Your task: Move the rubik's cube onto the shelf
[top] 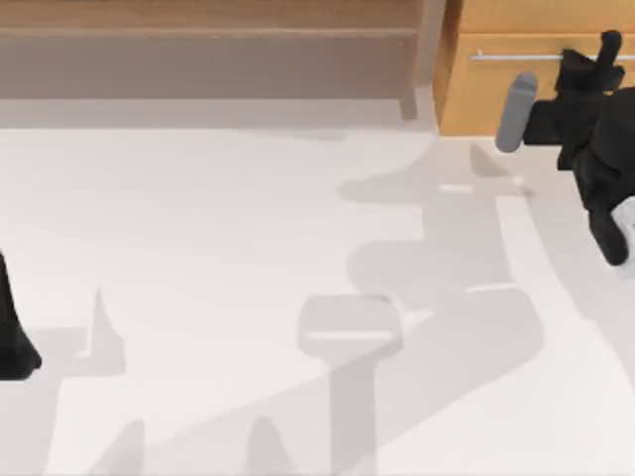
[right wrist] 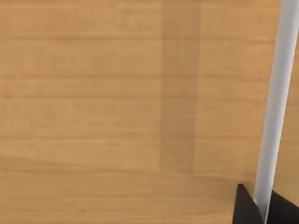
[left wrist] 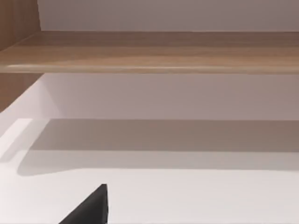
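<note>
The shelf (top: 208, 33) is a long, low tan board along the far edge of the white table (top: 198, 248), its long axis running from the table's left toward its right and ending at an upright side post (top: 429, 55). In the left wrist view the same shelf (left wrist: 154, 51) appears as a flat board with a thin rounded front edge, level above the table. Just beside the post, on the right, stands the orange-wood cabinet (top: 496, 79) with its silver bar handle (top: 516, 57) lying horizontally across the front.

The right arm (top: 595, 139) reaches up to the cabinet front at the table's far right. The right gripper (top: 603, 50) is at the handle; in the right wrist view the right gripper (right wrist: 262, 207) has a dark fingertip on either side of the handle (right wrist: 275, 107), closed around the bar.

The left arm (top: 15, 337) sits at the table's left edge, its gripper's opening not discernible.
</note>
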Motion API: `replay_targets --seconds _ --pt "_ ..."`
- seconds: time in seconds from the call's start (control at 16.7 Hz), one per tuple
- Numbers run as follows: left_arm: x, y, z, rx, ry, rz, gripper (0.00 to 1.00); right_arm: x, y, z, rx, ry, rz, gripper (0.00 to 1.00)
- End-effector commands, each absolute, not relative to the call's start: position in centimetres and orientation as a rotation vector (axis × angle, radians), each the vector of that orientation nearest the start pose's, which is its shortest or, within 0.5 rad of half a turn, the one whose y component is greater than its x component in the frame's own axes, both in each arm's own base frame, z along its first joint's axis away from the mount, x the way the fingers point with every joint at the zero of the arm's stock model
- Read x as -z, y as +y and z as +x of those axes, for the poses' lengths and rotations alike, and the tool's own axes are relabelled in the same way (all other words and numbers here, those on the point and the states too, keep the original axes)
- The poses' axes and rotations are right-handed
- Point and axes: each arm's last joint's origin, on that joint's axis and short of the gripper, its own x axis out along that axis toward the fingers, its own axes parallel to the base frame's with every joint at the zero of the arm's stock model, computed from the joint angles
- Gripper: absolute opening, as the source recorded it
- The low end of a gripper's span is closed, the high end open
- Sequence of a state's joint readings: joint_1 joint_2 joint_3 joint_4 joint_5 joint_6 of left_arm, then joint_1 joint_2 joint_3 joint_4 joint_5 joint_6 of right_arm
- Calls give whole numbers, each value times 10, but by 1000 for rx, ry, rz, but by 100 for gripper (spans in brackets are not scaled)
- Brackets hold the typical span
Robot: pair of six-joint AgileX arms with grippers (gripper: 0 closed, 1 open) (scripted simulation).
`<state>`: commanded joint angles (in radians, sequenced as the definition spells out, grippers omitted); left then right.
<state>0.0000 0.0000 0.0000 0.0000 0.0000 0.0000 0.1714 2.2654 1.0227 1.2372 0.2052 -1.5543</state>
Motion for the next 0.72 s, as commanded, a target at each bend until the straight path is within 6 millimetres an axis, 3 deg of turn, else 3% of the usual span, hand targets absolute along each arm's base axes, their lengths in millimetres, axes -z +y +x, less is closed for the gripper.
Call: replay_targets --seconds 0.42,0.72 --pt "-160 -1 106 0 0 0 100 -88 71 370 0 12 -1568 0" --pt "-160 -1 106 0 0 0 100 -87 71 368 -1 14 -1569 0"
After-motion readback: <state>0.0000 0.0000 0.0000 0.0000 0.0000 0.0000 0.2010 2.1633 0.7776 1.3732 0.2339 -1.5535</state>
